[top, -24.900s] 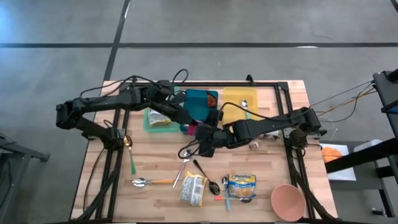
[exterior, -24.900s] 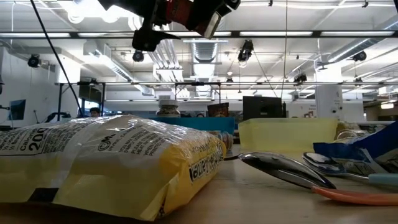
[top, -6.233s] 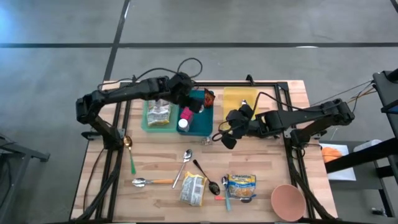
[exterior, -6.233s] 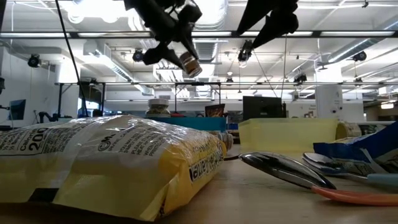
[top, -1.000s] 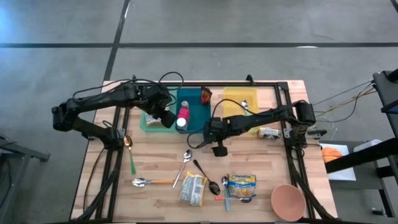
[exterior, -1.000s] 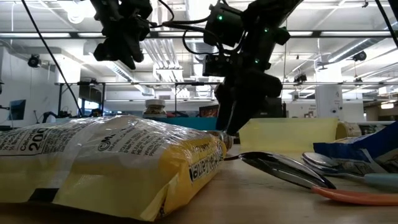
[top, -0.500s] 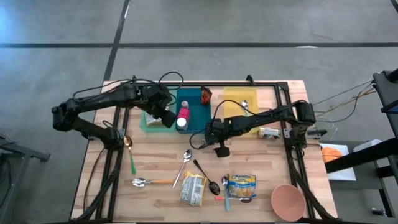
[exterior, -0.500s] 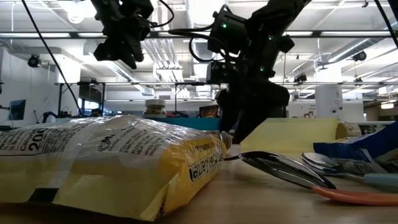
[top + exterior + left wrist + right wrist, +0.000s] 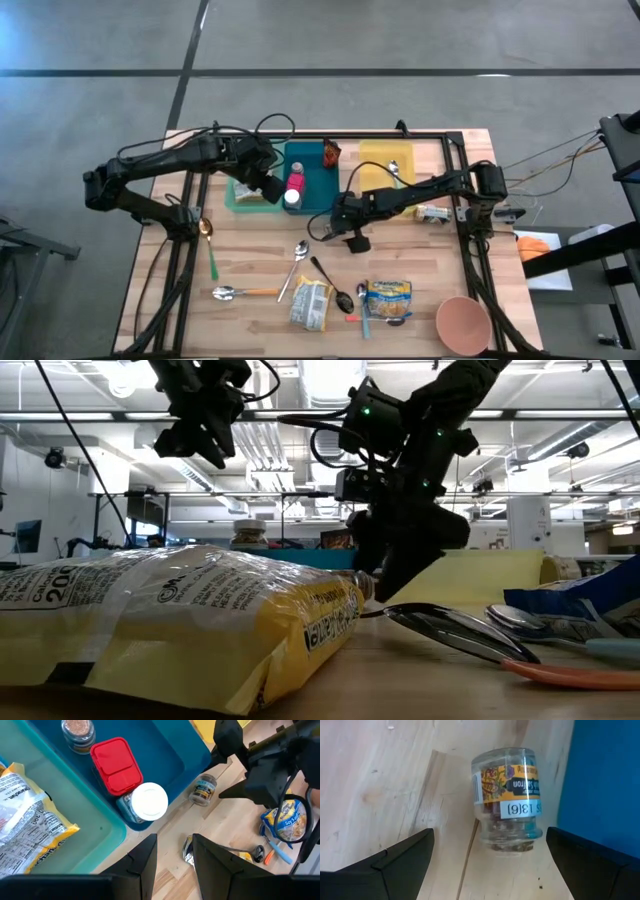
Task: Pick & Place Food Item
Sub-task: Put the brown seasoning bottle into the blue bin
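Note:
A small glass spice jar (image 9: 507,820) with a yellow label lies on its side on the wooden table, right beside the teal bin's wall (image 9: 605,780); the high view shows the jar (image 9: 322,229) too. My right gripper (image 9: 490,839) hangs low over it, open wide, one finger on either side and neither touching. It also shows in the high view (image 9: 333,233) and the low view (image 9: 395,575). My left gripper (image 9: 172,862) hovers only partly open above the green bin (image 9: 243,192) and the teal bin (image 9: 318,172), with nothing between its fingers.
The teal bin holds a red box (image 9: 116,765), a white-lidded jar (image 9: 148,802) and a spice jar (image 9: 79,731). A yellow bag (image 9: 25,825) lies in the green bin. A yellow bin (image 9: 386,165) stands at the back. Spoons (image 9: 298,258), food packets (image 9: 310,303) and a pink bowl (image 9: 463,322) lie near the front.
My right gripper has sunk toward the jar on the table and rolled a little, staying open. The jar has not moved.

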You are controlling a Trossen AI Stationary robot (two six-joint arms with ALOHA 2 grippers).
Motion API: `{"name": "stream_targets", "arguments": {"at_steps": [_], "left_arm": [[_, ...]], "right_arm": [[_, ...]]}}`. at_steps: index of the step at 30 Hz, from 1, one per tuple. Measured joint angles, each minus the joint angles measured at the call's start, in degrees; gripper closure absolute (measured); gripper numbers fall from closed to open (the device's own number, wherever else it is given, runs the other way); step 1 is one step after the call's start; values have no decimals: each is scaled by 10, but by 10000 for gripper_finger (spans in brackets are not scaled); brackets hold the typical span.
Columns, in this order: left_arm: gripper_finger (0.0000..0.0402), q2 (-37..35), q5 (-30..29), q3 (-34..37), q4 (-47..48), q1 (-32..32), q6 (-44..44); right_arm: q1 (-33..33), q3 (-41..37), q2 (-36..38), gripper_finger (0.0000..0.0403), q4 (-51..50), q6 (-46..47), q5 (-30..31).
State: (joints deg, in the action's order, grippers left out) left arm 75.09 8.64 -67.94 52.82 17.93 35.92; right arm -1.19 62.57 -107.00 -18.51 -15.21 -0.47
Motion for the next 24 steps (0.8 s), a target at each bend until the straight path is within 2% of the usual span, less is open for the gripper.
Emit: {"name": "stream_targets", "arguments": {"at_steps": [7,18,24], "left_arm": [[272,0,0,0,-5,0,3],[272,0,0,0,-5,0,5],[272,0,0,0,-5,0,5]], "right_arm": [[0,-2,0,30,13,5,5],[0,-1,0,184,14,6,5],[0,-4,-1,228,43,23,4]]}}
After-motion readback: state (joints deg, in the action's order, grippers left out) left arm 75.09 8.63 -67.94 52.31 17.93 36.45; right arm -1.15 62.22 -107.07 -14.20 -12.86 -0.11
